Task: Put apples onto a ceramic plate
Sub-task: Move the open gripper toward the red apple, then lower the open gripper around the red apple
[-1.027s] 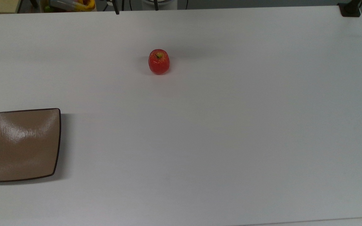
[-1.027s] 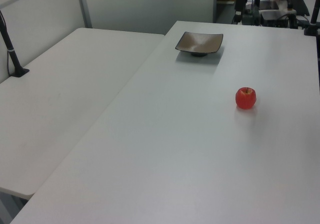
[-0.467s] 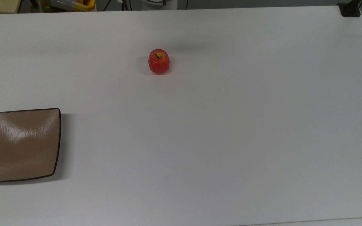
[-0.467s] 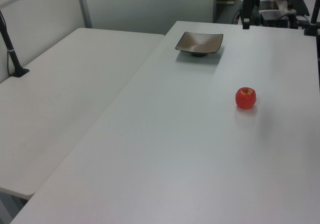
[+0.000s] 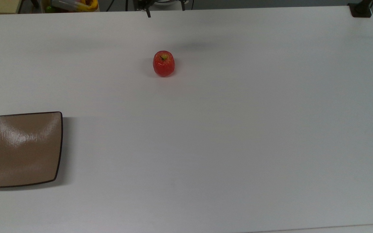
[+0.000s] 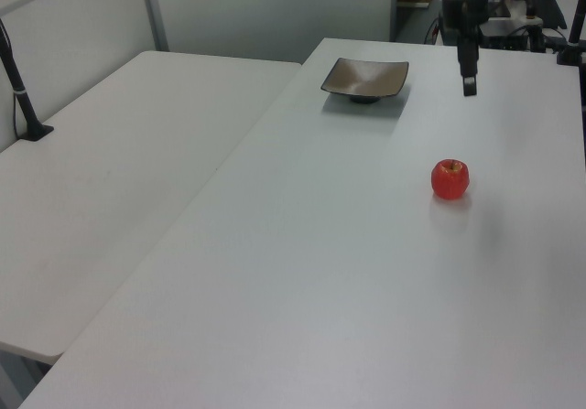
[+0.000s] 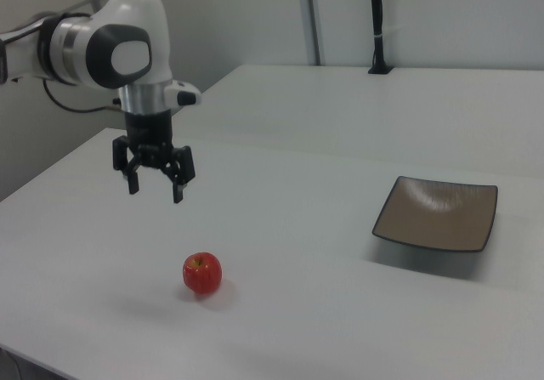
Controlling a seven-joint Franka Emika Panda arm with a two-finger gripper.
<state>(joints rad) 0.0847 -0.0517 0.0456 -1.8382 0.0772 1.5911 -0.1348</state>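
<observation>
A Franka arm hangs above a white table (image 7: 323, 312), its gripper (image 7: 155, 182) empty with fingers spread wide apart.

The red apple (image 7: 202, 273) sits upright on the bare tabletop, below the gripper and toward the right view's right of it, touching nothing else. The square tan ceramic plate (image 7: 435, 214) lies flat and unoccupied well apart from the apple, at the right view's right and at the top view's lower left.
</observation>
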